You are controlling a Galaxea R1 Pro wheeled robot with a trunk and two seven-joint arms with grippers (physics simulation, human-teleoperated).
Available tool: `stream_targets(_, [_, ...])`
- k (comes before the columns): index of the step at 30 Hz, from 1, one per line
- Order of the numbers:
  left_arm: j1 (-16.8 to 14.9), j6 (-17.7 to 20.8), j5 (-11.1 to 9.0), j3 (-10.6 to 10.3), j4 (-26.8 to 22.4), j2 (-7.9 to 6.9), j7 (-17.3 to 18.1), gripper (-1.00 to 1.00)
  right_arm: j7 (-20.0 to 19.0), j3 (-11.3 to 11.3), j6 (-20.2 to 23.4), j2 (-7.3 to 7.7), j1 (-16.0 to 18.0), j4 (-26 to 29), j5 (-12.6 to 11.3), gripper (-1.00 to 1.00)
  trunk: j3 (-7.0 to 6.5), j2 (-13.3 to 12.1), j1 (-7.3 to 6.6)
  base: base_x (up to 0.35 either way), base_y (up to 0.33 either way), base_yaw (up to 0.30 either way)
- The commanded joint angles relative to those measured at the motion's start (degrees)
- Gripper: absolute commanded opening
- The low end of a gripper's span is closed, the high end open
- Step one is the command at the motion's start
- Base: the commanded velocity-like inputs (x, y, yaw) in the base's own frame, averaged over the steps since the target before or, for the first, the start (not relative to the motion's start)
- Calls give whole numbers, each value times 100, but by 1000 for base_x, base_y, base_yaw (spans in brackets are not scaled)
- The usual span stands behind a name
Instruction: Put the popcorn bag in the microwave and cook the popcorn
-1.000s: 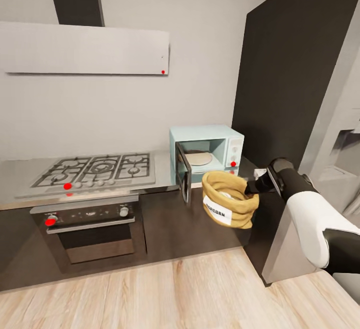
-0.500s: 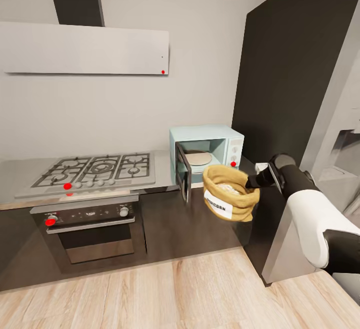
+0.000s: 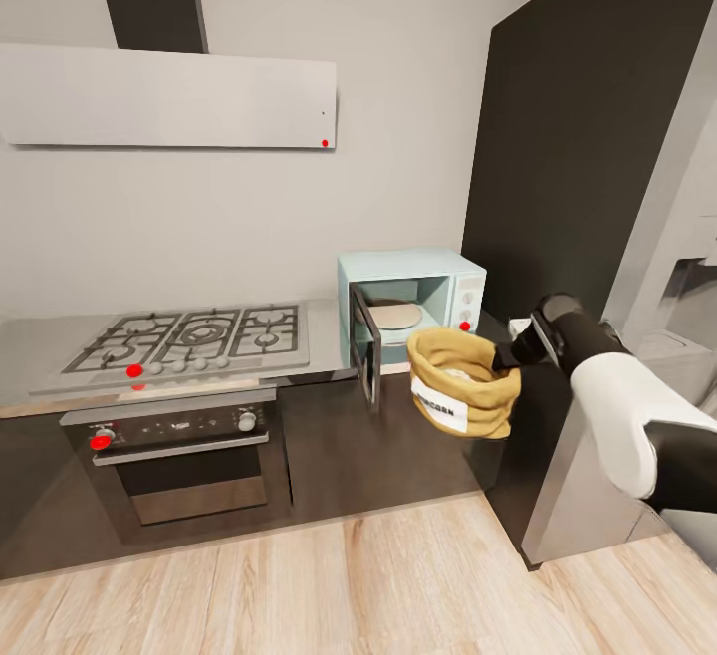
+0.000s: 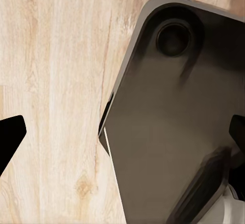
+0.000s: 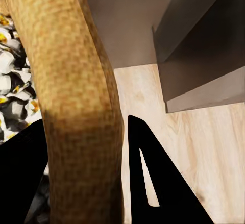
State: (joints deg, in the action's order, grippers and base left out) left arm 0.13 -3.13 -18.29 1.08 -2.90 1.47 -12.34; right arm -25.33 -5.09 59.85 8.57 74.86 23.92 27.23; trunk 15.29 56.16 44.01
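Observation:
The tan popcorn bag (image 3: 463,381) hangs in the air just in front of the pale mint microwave (image 3: 410,307), below its opening. My right gripper (image 3: 503,356) is shut on the bag's rolled rim at its right side. The microwave's door (image 3: 365,344) stands open to the left, and a round plate lies inside. In the right wrist view the rim (image 5: 76,81) runs between the dark fingers (image 5: 153,183), and pale popcorn (image 5: 13,81) shows inside the sack. My left gripper (image 4: 122,132) is open over the wood floor, beside the robot's dark base.
The steel countertop (image 3: 30,341) carries a gas hob (image 3: 194,336) left of the microwave, with a built-in oven (image 3: 179,456) below and a white hood (image 3: 169,98) above. A tall dark cabinet (image 3: 588,137) stands right of the microwave. Wood floor lies in front.
My right arm has lifted the popcorn bag a little and brought it slightly to the right; the sack now hangs more upright. The microwave door has stayed open.

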Motion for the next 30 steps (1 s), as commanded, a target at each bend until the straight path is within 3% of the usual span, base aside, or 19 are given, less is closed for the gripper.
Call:
stream_targets(1, [3, -13, -25, 7, -9, 2, -14, 100, -39, -36, 15, -4, 80, -52, 58, -100, 7, 4, 1, 0, 0, 0])
stream_targets(7, [5, -13, -25, 13, -7, 2, -14, 100, -16, -44, 15, -36, 389, -125, 40, -100, 7, 4, 1, 0, 0, 0])
stream_targets(15, [3, -13, -25, 13, -9, 2, -15, 100, -48, -92, 15, -63, 415, -82, 22, -100, 7, 4, 1, 0, 0, 0])
stream_targets(23, [2, -9, -25, 10, -9, 2, -16, 100, -69, -98, 15, -321, 415, 171, 26, -100, 7, 4, 1, 9, 0, 0])
stream_targets(30, [3, -11, -25, 6, -9, 2, -14, 100, -69, -109, 15, -323, 415, 244, 27, -100, 7, 4, 1, 239, 0, 0])
